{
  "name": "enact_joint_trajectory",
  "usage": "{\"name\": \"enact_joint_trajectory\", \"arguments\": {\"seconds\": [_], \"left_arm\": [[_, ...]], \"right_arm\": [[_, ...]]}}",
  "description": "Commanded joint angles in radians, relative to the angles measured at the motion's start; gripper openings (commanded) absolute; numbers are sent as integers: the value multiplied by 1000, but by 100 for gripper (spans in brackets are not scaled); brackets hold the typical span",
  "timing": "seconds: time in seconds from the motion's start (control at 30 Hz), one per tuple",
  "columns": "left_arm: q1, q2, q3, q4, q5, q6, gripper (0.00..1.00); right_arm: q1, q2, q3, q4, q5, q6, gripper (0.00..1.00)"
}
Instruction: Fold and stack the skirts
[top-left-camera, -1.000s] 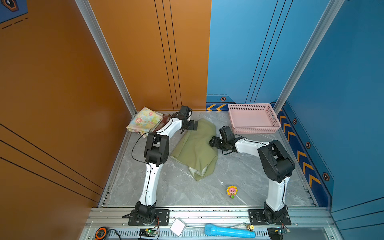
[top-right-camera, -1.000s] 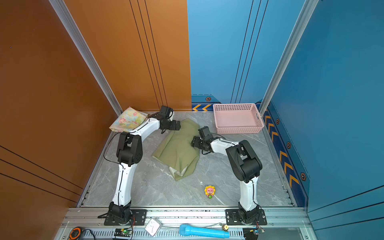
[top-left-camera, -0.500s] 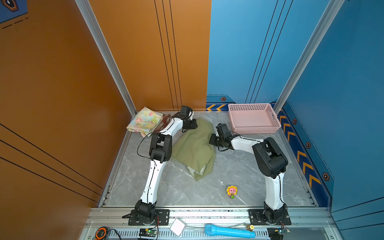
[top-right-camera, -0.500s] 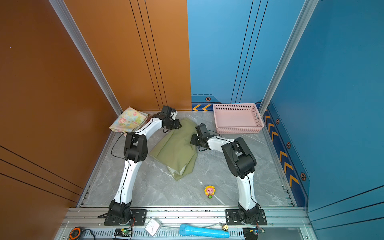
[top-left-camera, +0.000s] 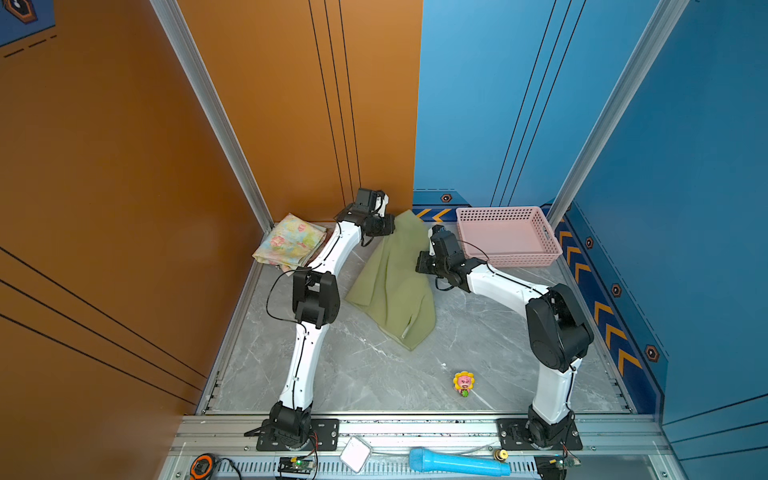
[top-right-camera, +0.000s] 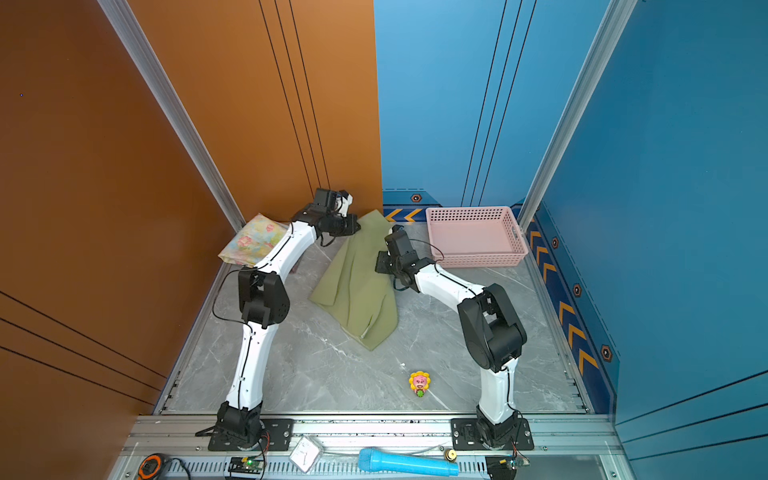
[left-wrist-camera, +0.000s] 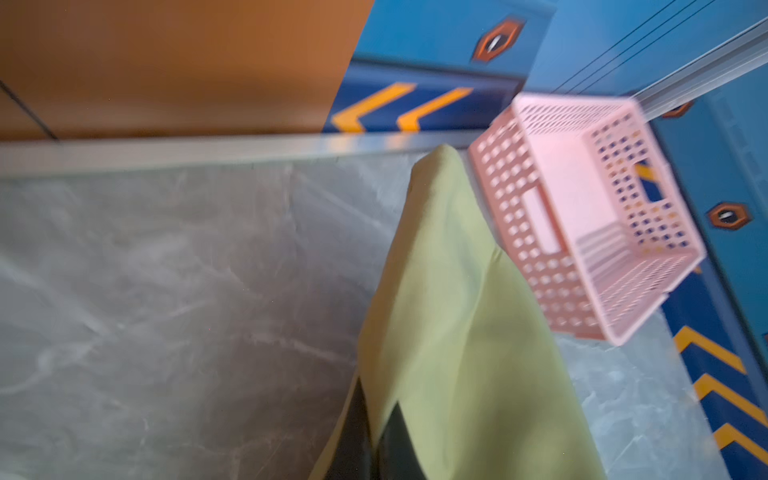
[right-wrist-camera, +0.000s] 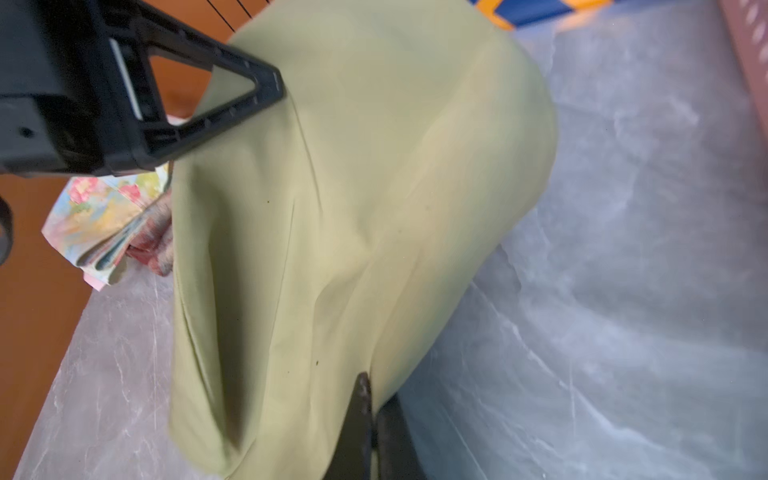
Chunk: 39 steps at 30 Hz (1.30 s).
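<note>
Olive fabric is pinched by both pincers in both top views: the left gripper (top-left-camera: 391, 229) and right gripper (top-left-camera: 419, 266) clamp the olive skirt (top-left-camera: 395, 291) at its raised end, and its length trails from them back toward us. Our left wrist view shows the fingers (left-wrist-camera: 353, 440) pressed together on cloth. Our right wrist view shows the same, with the floral skirt (right-wrist-camera: 99, 212) just past the left pincer.

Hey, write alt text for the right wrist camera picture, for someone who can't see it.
A plain olive green cloth skirt hangs lifted over the grey marble tabletop, pinched by the right gripper and the left gripper. Behind it lies a folded pastel floral skirt on a red plaid one.
</note>
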Motion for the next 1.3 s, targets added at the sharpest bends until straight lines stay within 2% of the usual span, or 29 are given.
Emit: {"name": "enact_joint_trajectory", "arguments": {"seconds": [0.0,0.07,0.13,0.2,0.27,0.3,0.33,0.37,0.4,0.43,0.47,0.53,0.63,0.67,0.83,1.0,1.17,1.27], "left_arm": [[39,-61,169,-23,70,-4,0],[51,-76,233,-20,109,5,0],[54,-121,235,-21,146,41,0],[42,-197,160,-20,188,101,0],[4,-324,-51,-4,197,222,0],[-18,-403,-197,39,177,272,0],[-45,-501,-414,144,146,314,2],[-65,-596,-633,278,111,327,15],[-72,-673,-795,378,99,328,28],[-71,-742,-955,496,81,298,45],[-62,-798,-1075,567,60,255,60],[-34,-863,-1222,634,43,166,83],[-23,-927,-1348,660,-3,99,85],[-29,-941,-1365,647,-41,90,90],[-49,-951,-1397,592,-107,78,91],[-112,-932,-1421,577,-140,50,91],[-212,-930,-1480,566,-188,25,91],[-319,-933,-1511,549,-290,83,92]], "right_arm": [[-25,-28,145,-26,99,-118,0],[-37,-39,230,-25,121,-172,0],[-31,-66,263,2,139,-234,0],[-9,-122,212,65,173,-308,0],[36,-206,46,187,201,-397,3],[58,-254,-55,254,215,-430,18],[82,-307,-176,319,233,-462,42],[107,-357,-298,367,259,-473,68],[120,-403,-390,393,275,-470,82],[136,-452,-486,409,291,-457,91],[147,-501,-568,408,302,-434,95],[152,-578,-664,372,311,-373,96],[142,-643,-711,300,324,-320,94],[136,-648,-703,268,330,-308,94],[46,-632,-655,151,259,-190,87],[-1,-554,-559,2,208,-130,84],[-64,-467,-511,-50,110,-22,81],[-124,-463,-523,-50,62,53,80]]}}
